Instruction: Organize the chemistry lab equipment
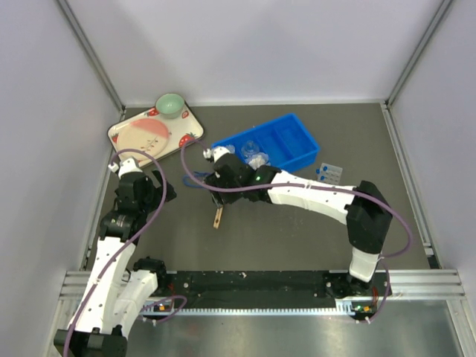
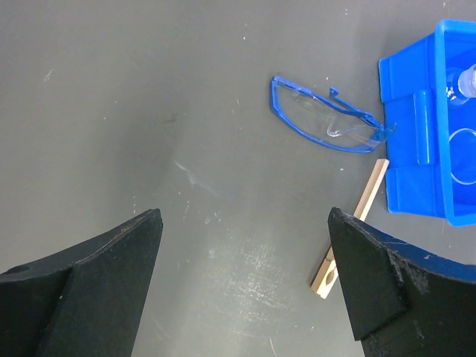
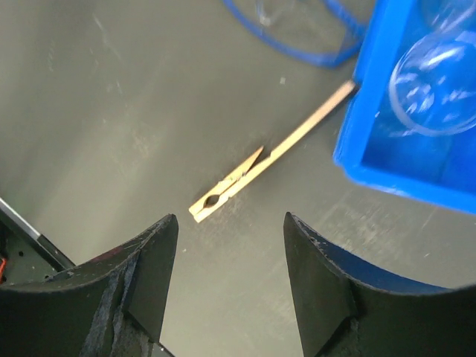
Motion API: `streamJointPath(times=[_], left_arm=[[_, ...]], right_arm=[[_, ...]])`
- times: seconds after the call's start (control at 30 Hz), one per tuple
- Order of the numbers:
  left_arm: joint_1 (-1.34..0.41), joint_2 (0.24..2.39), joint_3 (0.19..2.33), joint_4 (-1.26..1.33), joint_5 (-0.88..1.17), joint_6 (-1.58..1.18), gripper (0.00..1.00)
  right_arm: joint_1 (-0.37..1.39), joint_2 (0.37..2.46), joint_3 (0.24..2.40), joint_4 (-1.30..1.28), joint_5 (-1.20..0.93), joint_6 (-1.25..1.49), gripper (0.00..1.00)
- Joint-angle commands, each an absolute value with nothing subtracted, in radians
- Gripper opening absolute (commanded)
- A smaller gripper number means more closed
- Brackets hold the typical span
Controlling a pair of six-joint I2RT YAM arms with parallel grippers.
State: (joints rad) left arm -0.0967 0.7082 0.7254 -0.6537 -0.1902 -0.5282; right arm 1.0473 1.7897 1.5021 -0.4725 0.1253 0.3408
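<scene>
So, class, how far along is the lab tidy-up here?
Done: glass flasks sit in the blue bin. In hand: nothing yet; the right hand hovers open near the wooden clamp, the left hand is open too. Left: clamp, goggles and blue-capped tubes lie on the table.

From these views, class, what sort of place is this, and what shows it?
Probably a robot test cell staged as a chemistry bench: white panels wall a grey table, a blue bin holds glass flasks, and blue safety glasses lie beside a wooden clamp.

A thin wooden stick (image 3: 271, 152) is seen on the tabletop (image 3: 111, 111), angled toward the blue bin (image 3: 387, 163) at two o'clock; the right hand (image 3: 230, 238) is held parted, empty.
</scene>
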Motion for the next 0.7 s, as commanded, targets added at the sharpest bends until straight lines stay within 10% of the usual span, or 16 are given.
streamJointPath(times=[0.0, 0.67], left_arm=[[-0.091, 0.683, 0.718, -0.609, -0.166, -0.520, 0.98], [-0.091, 0.621, 0.709, -0.652, -0.121, -0.492, 0.98]], right_arm=[[1.074, 1.819, 1.454, -0.399, 0.136, 0.494, 0.61], [1.131, 2.091, 1.580, -0.477, 0.308, 0.813, 0.66]])
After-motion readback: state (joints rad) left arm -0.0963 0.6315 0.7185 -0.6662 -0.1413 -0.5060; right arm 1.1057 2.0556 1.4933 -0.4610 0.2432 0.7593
